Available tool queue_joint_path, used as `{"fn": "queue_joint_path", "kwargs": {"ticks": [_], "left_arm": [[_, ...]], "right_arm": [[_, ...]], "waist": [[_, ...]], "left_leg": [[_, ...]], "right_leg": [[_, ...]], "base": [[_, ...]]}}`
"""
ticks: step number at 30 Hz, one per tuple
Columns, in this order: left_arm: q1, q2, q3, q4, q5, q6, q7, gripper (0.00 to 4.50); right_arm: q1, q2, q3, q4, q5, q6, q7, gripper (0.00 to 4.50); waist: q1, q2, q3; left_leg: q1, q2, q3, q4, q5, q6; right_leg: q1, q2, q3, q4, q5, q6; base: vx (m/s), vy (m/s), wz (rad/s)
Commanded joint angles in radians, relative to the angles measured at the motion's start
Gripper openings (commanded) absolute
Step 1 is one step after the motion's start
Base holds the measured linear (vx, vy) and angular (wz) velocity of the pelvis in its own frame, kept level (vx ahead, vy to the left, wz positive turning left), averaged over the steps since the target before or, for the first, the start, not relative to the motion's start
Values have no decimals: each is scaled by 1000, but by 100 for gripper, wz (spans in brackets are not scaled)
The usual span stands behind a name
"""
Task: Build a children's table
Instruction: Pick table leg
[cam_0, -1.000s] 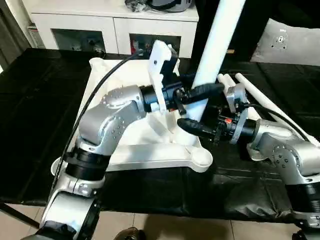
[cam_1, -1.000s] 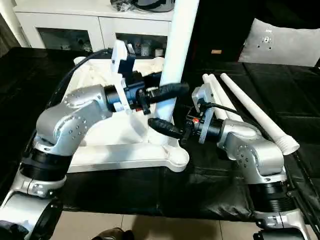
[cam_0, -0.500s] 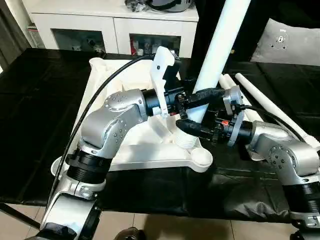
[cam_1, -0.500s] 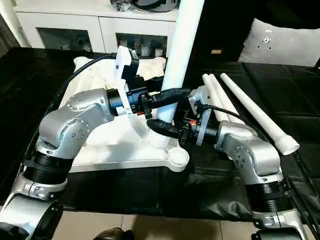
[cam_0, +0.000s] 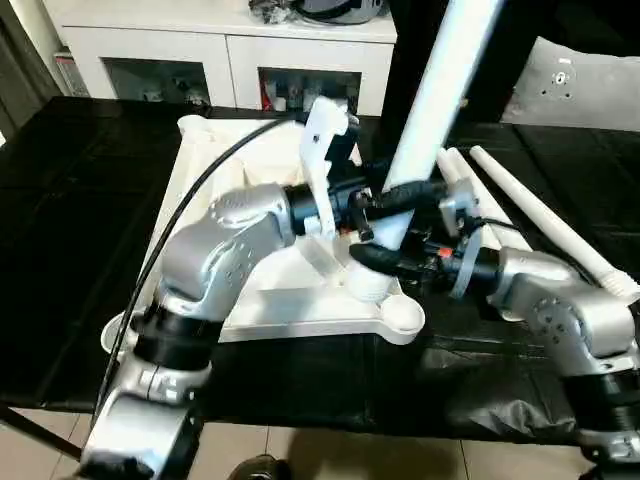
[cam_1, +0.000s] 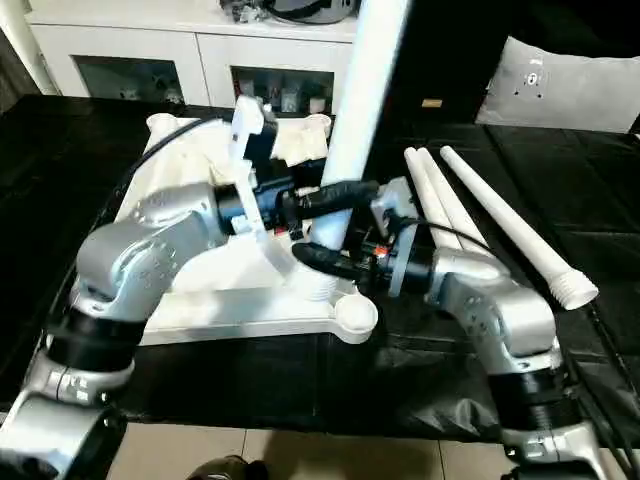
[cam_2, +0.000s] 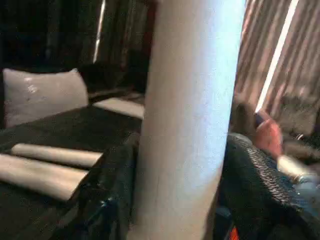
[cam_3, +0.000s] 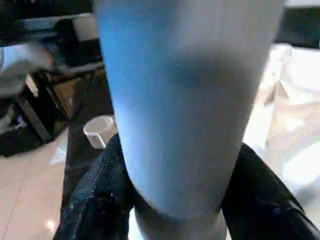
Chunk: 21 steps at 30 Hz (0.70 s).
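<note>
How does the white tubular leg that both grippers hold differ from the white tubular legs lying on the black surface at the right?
The held white tubular leg stands nearly upright, leaning slightly; the loose white tubular legs lie flat on the black surface. The held leg sits between the fingers of the left gripper and the right gripper, with its lower end at the white plastic top; the loose legs lie untouched beside that top. All are long, white and tapered.

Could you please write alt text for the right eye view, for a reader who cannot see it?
Both grippers, the left gripper above the right gripper, clasp an upright white leg whose lower end stands at a corner socket of the upturned white table top. Three spare legs lie on the black surface to the robot's right.
</note>
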Motion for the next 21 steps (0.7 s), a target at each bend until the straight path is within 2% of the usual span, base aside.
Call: {"fn": "queue_joint_path", "kwargs": {"ticks": [1,3,4,12,16,17,18,19,20,21], "left_arm": [[-16,-30,-22,-82,-64,9,-20,300],[-12,-59,-15,-95,-92,24,-2,309],[-11,-70,-12,-100,-103,30,3,330],[13,-142,21,-126,-160,63,63,400],[16,-149,45,-128,-165,53,79,408],[19,-150,81,-129,-165,47,106,408],[21,-149,95,-129,-166,45,116,408],[31,-138,113,-131,-165,43,126,408],[37,-129,124,-132,-164,43,131,408],[51,-113,133,-137,-161,47,136,408]], "right_arm": [[8,5,-14,29,-26,1,-56,193],[13,25,-13,25,-39,-33,-74,193],[15,31,-12,23,-42,-34,-83,193],[28,85,0,28,-58,-52,-145,193],[39,98,-18,26,-48,-61,-164,193],[53,117,-44,14,-47,-75,-200,193],[60,126,-56,7,-47,-83,-215,193],[68,137,-76,-4,-44,-80,-247,193],[73,144,-89,-11,-42,-76,-268,192],[83,143,-98,-24,-43,-66,-289,191]], "waist": [[-1,-15,-64],[-2,-16,-62],[-2,-16,-61],[-6,-16,-61],[-7,-16,-60],[-6,-8,-60],[-9,-10,-60],[-6,-3,-60],[-10,-8,-60],[-11,-3,-60]], "left_leg": [[49,127,-56,-78,-239,-9],[50,127,-55,-80,-255,-18],[50,127,-55,-81,-265,-25],[48,126,-59,-85,-283,-42],[48,125,-57,-85,-281,-39],[49,125,-58,-85,-280,-42],[49,126,-58,-87,-283,-44],[50,126,-60,-87,-287,-50],[50,126,-60,-90,-299,-57],[50,123,-61,-91,-310,-63]], "right_leg": [[20,-88,40,-60,-64,-289],[17,-87,40,-62,-91,-284],[17,-86,40,-64,-107,-280],[16,-84,42,-68,-136,-248],[15,-83,43,-70,-127,-244],[14,-84,44,-69,-128,-241],[13,-82,44,-71,-126,-241],[12,-82,43,-69,-124,-241],[12,-77,41,-69,-122,-238],[14,-76,41,-68,-128,-233]], "base": [[0,0,0],[0,0,0],[0,0,0],[0,0,0],[0,0,0],[0,0,0],[0,0,0],[0,0,0],[0,0,0],[0,0,0]]}}
